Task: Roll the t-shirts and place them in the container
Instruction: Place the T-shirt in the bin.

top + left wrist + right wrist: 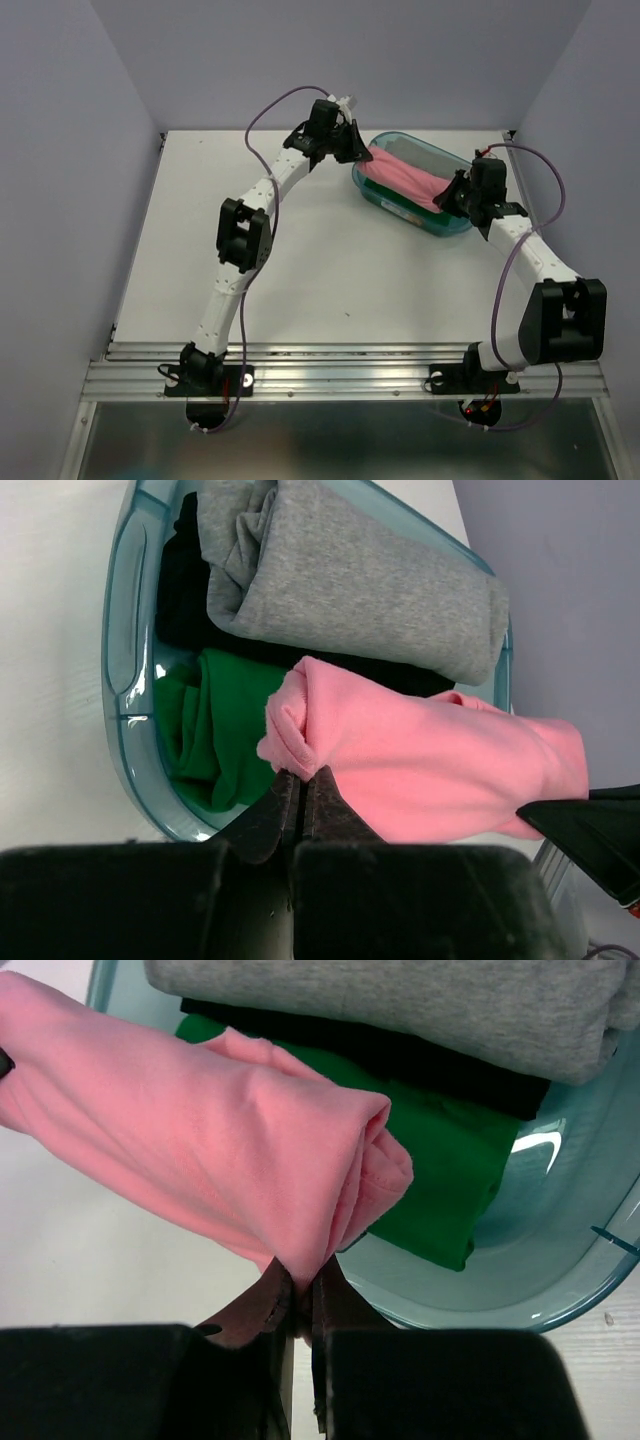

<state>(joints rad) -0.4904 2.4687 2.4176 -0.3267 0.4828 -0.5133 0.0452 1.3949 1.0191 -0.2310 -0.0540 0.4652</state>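
A rolled salmon-pink t-shirt (405, 173) hangs lengthwise over the teal tub (372, 192), held at both ends. My left gripper (357, 150) is shut on its far-left end; in the left wrist view the pink t-shirt (440, 765) is pinched at the gripper tips (301, 776). My right gripper (452, 196) is shut on the other end; the right wrist view shows pink t-shirt cloth (200, 1140) squeezed between the tips (303, 1282). Inside the tub lie a rolled grey t-shirt (350, 575), a green one (215, 725) and a black piece (185, 600).
The translucent tub (125, 660) stands at the back right of the white table (300, 270), close to the back wall. The purple side walls close in the table on left and right. Metal rails (340, 365) run along the near edge.
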